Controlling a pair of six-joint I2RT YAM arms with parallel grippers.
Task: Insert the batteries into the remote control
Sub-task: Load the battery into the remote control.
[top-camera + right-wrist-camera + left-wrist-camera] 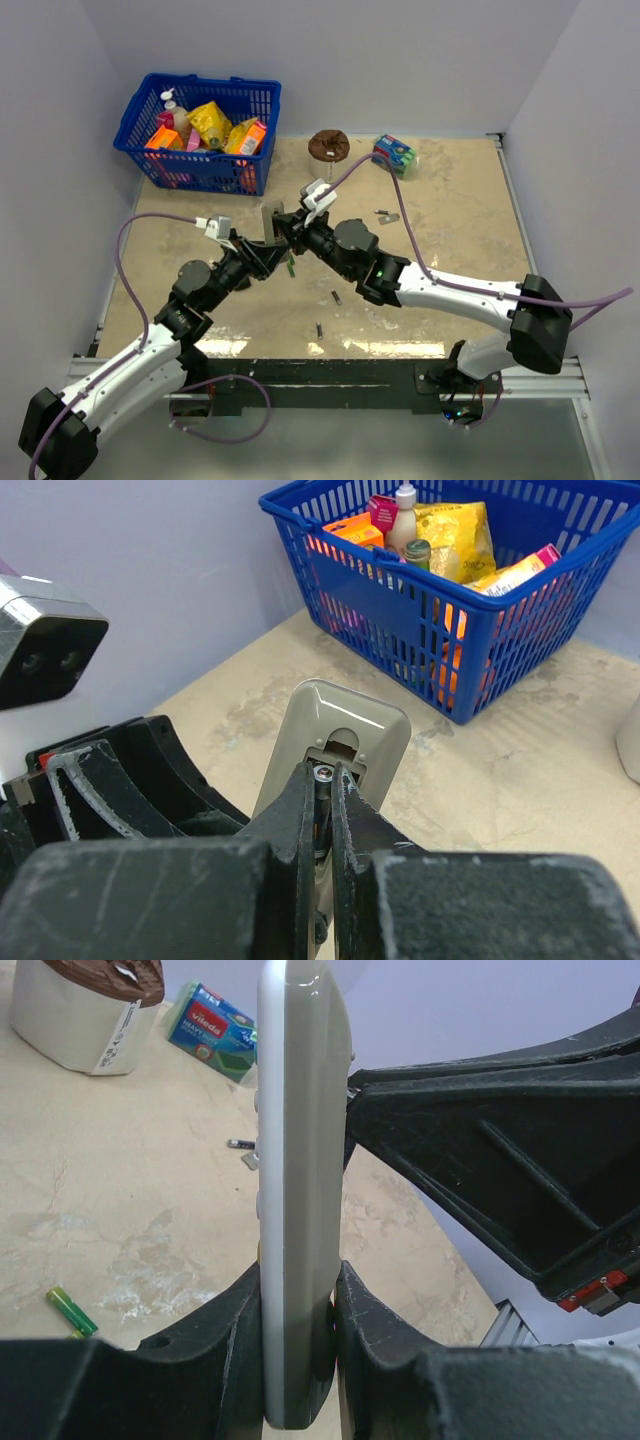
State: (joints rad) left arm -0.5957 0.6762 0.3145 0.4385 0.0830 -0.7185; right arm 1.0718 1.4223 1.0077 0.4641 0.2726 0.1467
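My left gripper [298, 1285] is shut on the lower end of the white remote control [300, 1160] and holds it upright above the table; it also shows in the top view [272, 226]. Its grey back [345, 725] faces my right gripper [322, 785], with the battery compartment open. My right gripper is shut on nothing, with its fingertips against a dark battery [322, 774] in the compartment. Two more batteries [336, 296] [319, 328] lie on the table in front of the arms. Another battery [240, 1144] lies further back.
A blue basket [205, 172] of groceries stands at the back left. A white jar with a brown lid [328, 145] and a sponge pack [396, 153] sit at the back. A small green stick-like piece [72, 1310] lies on the table below the grippers.
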